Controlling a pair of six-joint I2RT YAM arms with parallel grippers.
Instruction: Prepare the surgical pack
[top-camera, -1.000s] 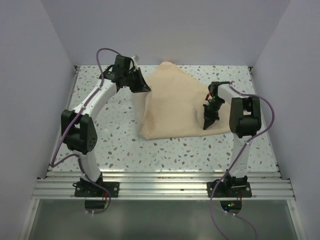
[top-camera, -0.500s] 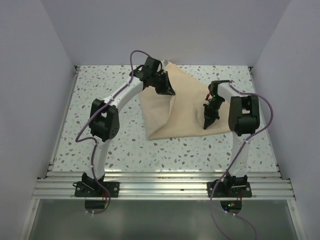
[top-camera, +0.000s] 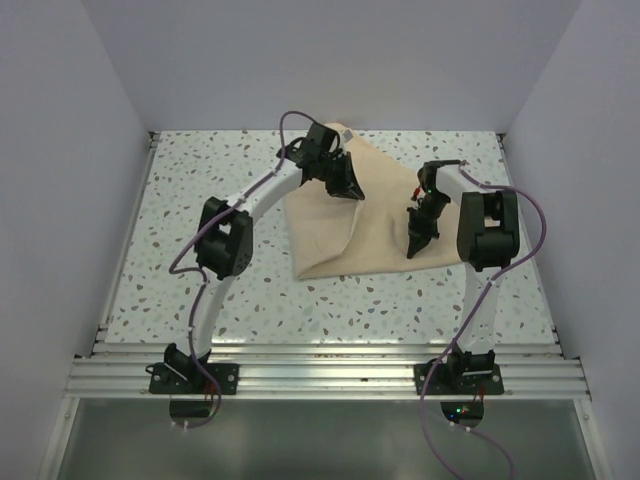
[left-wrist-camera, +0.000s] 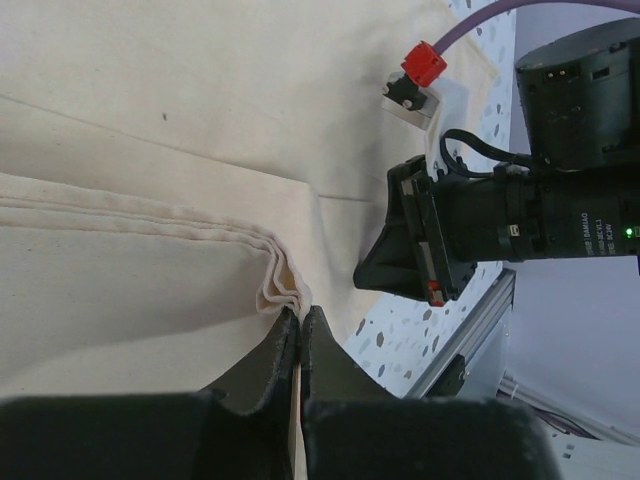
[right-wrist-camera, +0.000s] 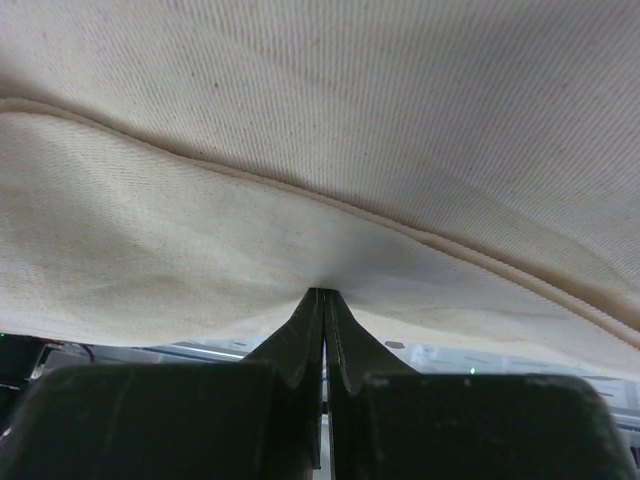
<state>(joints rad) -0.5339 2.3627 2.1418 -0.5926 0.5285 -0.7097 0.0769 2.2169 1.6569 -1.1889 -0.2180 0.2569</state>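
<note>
The wrap sheet is rendered in plain tan; the bench is white, speckled with grey and brown; a red plug is seen.

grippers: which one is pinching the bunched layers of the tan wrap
The left gripper: it clamps a pleated stack of wrap sheet layers; the right gripper pinches one smooth edge.

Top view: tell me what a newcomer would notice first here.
The big tan wrap sheet lies bunched and folded over at the far middle of the speckled table. The left end effector is shut on the sheet's layered fold near its middle. The right end effector pinches the sheet's front edge, so both arms arch in over the cloth.
</note>
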